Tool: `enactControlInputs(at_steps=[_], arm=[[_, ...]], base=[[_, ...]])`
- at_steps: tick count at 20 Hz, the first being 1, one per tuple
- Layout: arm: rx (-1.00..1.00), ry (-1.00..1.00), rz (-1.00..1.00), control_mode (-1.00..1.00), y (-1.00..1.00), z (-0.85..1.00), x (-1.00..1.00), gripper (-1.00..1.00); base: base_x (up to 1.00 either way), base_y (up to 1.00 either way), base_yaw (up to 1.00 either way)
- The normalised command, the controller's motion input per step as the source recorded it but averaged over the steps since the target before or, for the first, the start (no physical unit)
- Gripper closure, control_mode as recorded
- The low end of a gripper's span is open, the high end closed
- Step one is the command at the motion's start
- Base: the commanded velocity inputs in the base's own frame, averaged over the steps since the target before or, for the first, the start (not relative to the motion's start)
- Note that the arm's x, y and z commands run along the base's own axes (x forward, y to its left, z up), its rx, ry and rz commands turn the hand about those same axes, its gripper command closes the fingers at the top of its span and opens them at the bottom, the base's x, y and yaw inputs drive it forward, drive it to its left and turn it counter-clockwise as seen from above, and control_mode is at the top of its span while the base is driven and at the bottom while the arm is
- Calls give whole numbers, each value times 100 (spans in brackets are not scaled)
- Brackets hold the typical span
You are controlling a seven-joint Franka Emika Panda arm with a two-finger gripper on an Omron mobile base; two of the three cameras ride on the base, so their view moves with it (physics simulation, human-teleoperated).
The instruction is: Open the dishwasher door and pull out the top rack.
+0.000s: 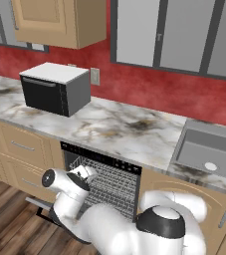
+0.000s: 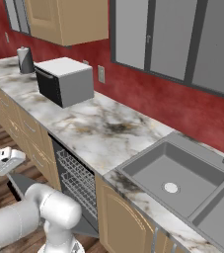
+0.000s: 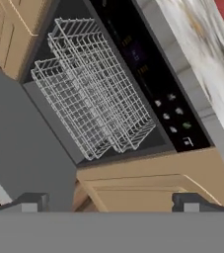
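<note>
While wide apart, tool [image 3: 108,200] empty.

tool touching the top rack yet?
Apart. In the hand view the open tool sits clear of the top rack, with cabinet front and the lowered dishwasher door showing between fingertips and wire.

Dishwasher door [image 3: 19,148] down; top rack [image 3: 101,81] seemingly inside.

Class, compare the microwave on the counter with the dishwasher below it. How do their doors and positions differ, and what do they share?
The microwave sits on top of the counter; the dishwasher is built in beneath it. The microwave's black door is shut; the dishwasher door is folded down, exposing wire racks. Both have a bar handle along the door's top edge.
</note>
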Motion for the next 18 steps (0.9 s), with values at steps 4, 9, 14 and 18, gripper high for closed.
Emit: enactControlInputs(at_steps=[4,9,14,18], arm=[[-9,4,-1,-100,-20,-5,60,-100],[-6,0,3,-100,-17,-22,47,-100],[-7,1,5,-100,-15,-31,42,-100],[-5,8,5,-100,-19,-36,49,-100]], base=[[0,0,0],[0,0,0],[0,0,0],[0,0,0]])
